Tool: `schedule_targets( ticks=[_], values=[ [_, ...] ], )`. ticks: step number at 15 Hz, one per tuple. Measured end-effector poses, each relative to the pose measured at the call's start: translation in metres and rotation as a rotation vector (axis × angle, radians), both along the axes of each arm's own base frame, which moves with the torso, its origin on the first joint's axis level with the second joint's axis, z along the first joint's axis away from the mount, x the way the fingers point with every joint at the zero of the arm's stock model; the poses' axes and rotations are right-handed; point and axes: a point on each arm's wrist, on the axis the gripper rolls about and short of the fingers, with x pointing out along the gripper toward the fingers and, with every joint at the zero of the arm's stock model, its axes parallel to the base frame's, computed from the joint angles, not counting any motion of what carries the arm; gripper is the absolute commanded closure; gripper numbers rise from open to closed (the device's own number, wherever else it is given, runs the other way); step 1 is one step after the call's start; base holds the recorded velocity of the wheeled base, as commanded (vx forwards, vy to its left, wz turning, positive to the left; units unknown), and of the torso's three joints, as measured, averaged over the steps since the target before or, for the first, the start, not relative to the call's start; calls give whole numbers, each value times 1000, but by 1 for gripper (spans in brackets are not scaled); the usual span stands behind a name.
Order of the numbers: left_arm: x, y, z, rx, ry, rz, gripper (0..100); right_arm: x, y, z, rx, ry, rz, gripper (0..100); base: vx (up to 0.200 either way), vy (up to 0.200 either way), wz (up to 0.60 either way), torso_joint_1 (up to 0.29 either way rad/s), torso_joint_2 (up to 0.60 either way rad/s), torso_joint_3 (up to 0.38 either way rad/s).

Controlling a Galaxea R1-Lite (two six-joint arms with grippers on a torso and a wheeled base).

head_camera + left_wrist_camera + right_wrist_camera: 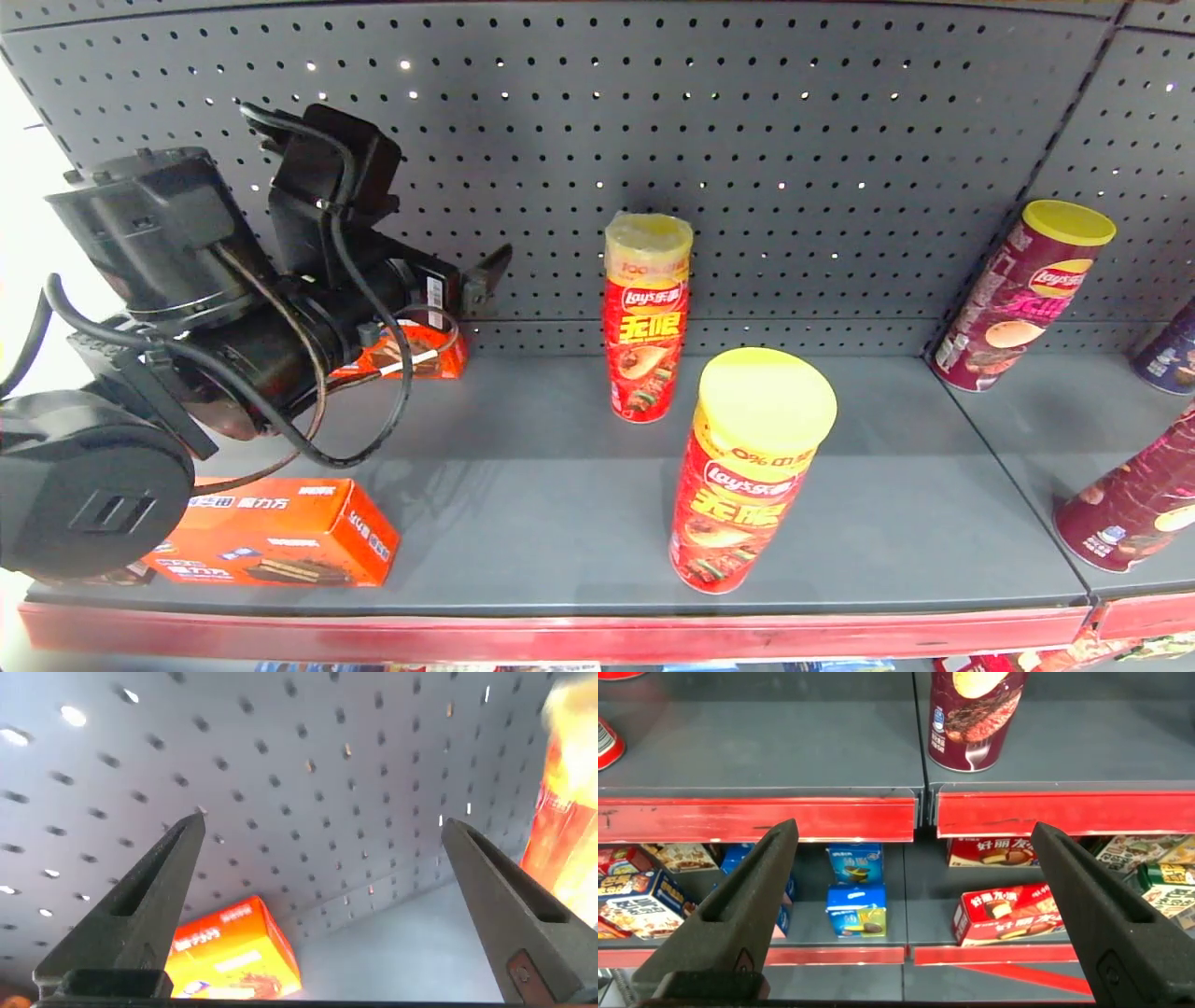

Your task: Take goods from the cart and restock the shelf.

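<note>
My left gripper (pixel 324 821) gapes by the rear orange box (pixel 234 952), seemingly clear of it; right gripper (pixel 913 826) gapes too; front red can (pixel 752 467) stands lidded.

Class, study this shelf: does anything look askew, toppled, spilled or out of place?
Nothing is toppled, spilled or damaged. The rear red chip can and front red chip can stand upright. The maroon chip can by the pegboard appears to lean, though that may be the lens.
</note>
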Motion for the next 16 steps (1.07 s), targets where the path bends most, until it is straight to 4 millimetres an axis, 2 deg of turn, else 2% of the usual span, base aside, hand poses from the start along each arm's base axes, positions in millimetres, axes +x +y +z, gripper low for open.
schedule_targets(
  ticks=[3, 4, 6, 8, 9, 11, 16],
  values=[
    [-3, 4, 0, -18, -4, 4, 0, 0, 0, 1, 12, -9, -5, 0, 0, 0, 0, 0, 0, 0],
    [-4, 4, -1, -35, 6, 1, 0, -2, 0, 9, 34, -29, -6, 0, 0, 0, 0, 0, 0, 0],
    [-9, 7, -4, -63, 23, -4, 0, -6, 0, 41, 98, -68, 29, 0, 0, 0, 0, 0, 0, 0],
    [-12, 8, -5, -64, 26, -6, 0, -5, 1, 80, 125, -69, 160, 0, 0, 0, 0, 0, 0, 0],
    [-12, 8, -4, -64, 26, -7, 0, -1, 2, 95, 102, -52, 237, 0, 0, 0, 0, 0, 0, 0],
    [-13, 8, -4, -66, 23, -7, 0, 14, 5, 108, 23, 15, 369, 0, 0, 0, 0, 0, 0, 0],
    [-13, 8, -4, -72, 10, -8, 0, 64, 20, 116, -143, 204, 608, 0, 0, 0, 0, 0, 0, 0]
  ],
)
